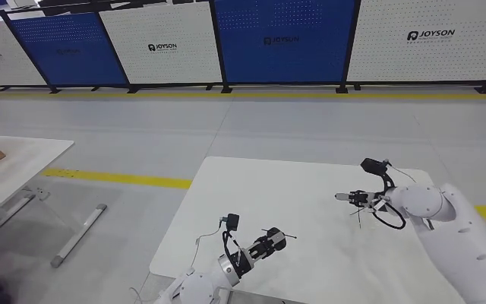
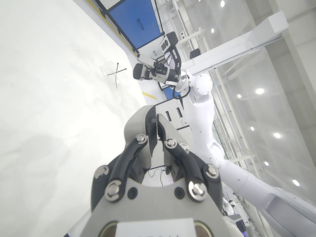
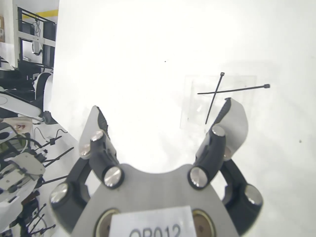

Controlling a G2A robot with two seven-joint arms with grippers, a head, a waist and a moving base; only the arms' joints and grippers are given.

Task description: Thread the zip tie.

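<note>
My left gripper point(image 2: 157, 124) is clenched on a zip tie point(image 2: 156, 130). The thin black strip sits edge-on between the two ribbed pads, and the fingers press against it from both sides. This gripper is held up off the table point(image 1: 304, 190), near the table's near edge, with its tip turned toward my other arm. From above, a short length of the strip sticks out past the fingertips.

My right gripper point(image 3: 164, 114) is released, its two fingers spread wide with nothing between them. It hangs over the table's right part, well apart from my left gripper.

Two loose zip ties point(image 3: 217, 91) lie flat on the table close to my right gripper. They are crossed over each other, each with its small square head at one end. From my right wrist, the tip of one finger point(image 3: 230, 114) sits just beside the tail end of one of them, though I cannot tell how high above the surface it is. The crossed pair rests on a clear sheet point(image 3: 195, 117), faint against the white top.
</note>
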